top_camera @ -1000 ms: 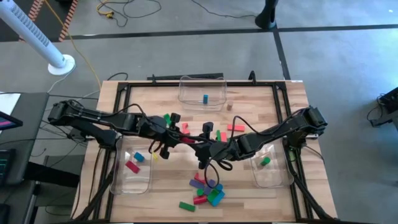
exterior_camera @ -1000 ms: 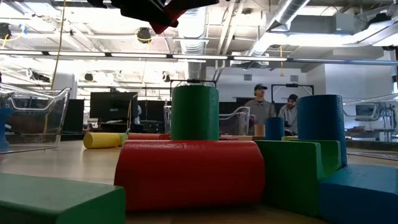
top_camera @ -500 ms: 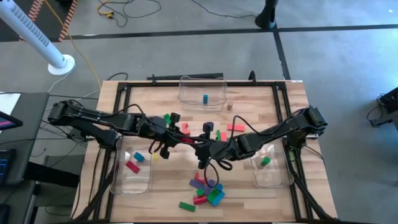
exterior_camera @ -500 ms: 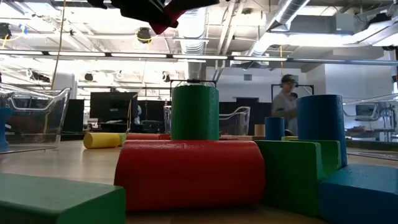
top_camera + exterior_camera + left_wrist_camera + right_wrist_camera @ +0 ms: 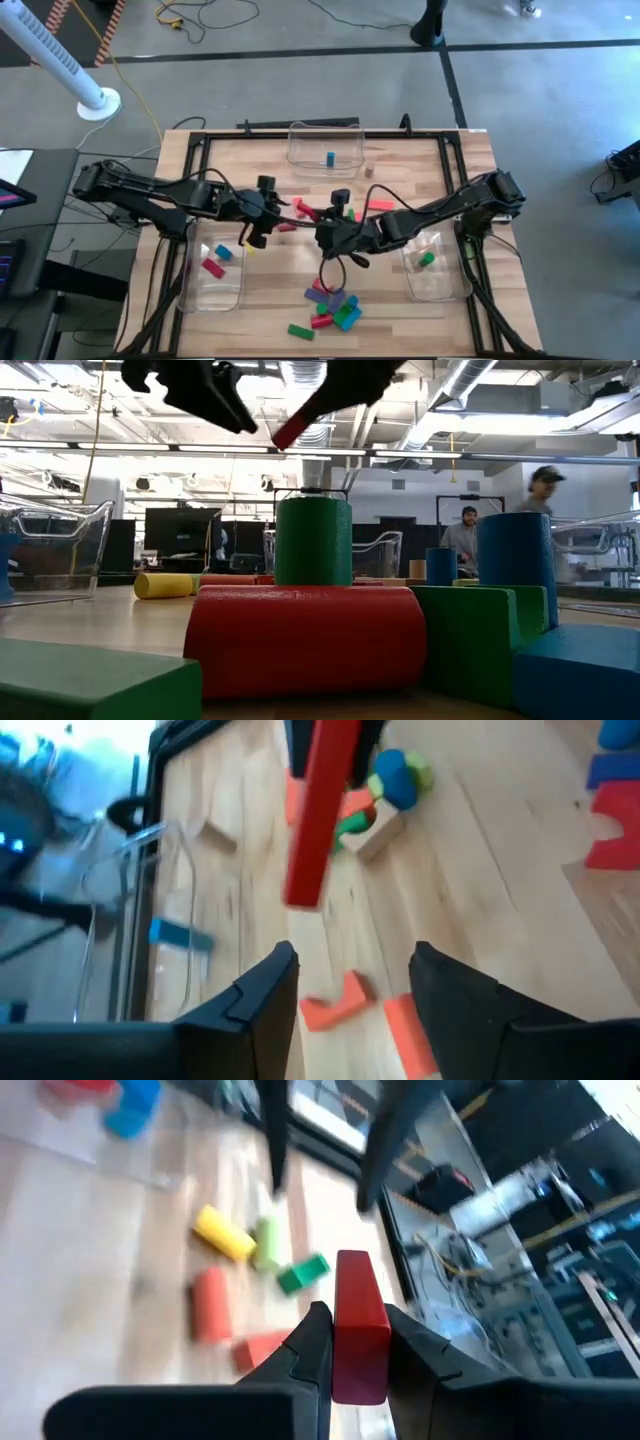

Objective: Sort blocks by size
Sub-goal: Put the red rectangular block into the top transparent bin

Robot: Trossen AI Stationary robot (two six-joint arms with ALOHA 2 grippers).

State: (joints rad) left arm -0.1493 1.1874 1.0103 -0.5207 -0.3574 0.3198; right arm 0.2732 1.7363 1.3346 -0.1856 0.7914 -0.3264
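A long red block point(image 5: 318, 820) hangs in the air over the middle of the table, between my two grippers. My right gripper point(image 5: 358, 1320) is shut on it. My left gripper point(image 5: 350, 955) stands open just short of the block's free end and touches nothing. In the high view the left gripper point(image 5: 265, 212) is left of the right gripper point(image 5: 322, 232). More blocks point(image 5: 345, 212) lie loose mid-table, and a heap of them point(image 5: 330, 305) lies near the front edge. My right gripper pinches the red block's two long sides point(image 5: 360, 1360) between its two fingers, near one end. The fingers come from the table's right, slanting down, and lie along the block. The block is lifted clear, and its free end point(image 5: 290, 432) points down toward the left gripper.
Three clear bins stand on the table. The far one point(image 5: 325, 135) holds a blue block, the left one point(image 5: 195, 285) a blue and a pink one, and the right one point(image 5: 440, 285) a green one. A black frame point(image 5: 455, 170) borders the table. People are in the room beyond.
My left gripper has opened and let go of the red block, then drawn back toward the table's left edge. The block stays lifted in my right gripper, its free end now tipped down toward the left.
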